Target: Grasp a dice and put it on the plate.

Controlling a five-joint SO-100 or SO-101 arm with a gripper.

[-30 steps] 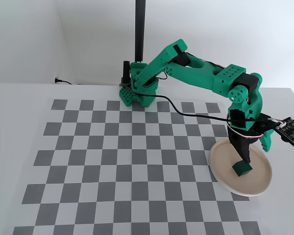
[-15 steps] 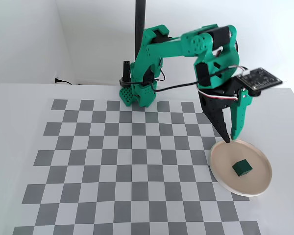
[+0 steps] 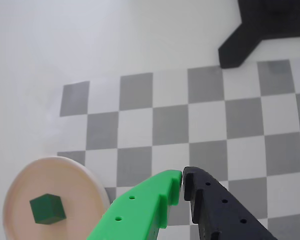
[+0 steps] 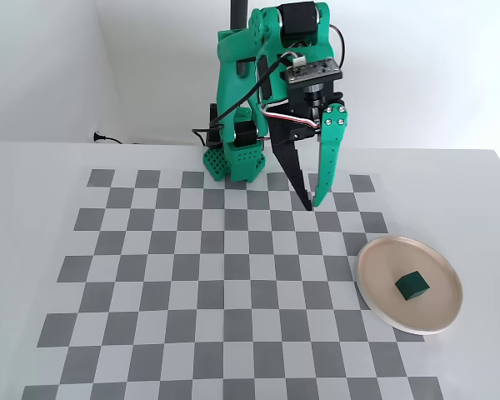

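Note:
The dark green dice (image 4: 412,286) lies on the pale plate (image 4: 437,315) at the right of the checkerboard in the fixed view, with nothing holding it. My gripper (image 4: 310,205) hangs well to the upper left of the plate, near the arm's base, pointing down over the board. In the wrist view the dice (image 3: 47,208) sits on the plate (image 3: 77,182) at the lower left. There the gripper (image 3: 182,177) has its green and black tips touching, shut with nothing between them.
The checkerboard mat (image 4: 192,275) covers the white table. The arm's green base (image 4: 233,162) and a black pole (image 4: 237,12) stand at the back; another stand's black foot (image 3: 265,30) shows in the wrist view. A plug and cable (image 4: 104,137) lie by the left wall.
The arm has pulled up and back from over the plate toward its base, leftward in the fixed view. The gripper has closed empty. The dice has stayed on the plate.

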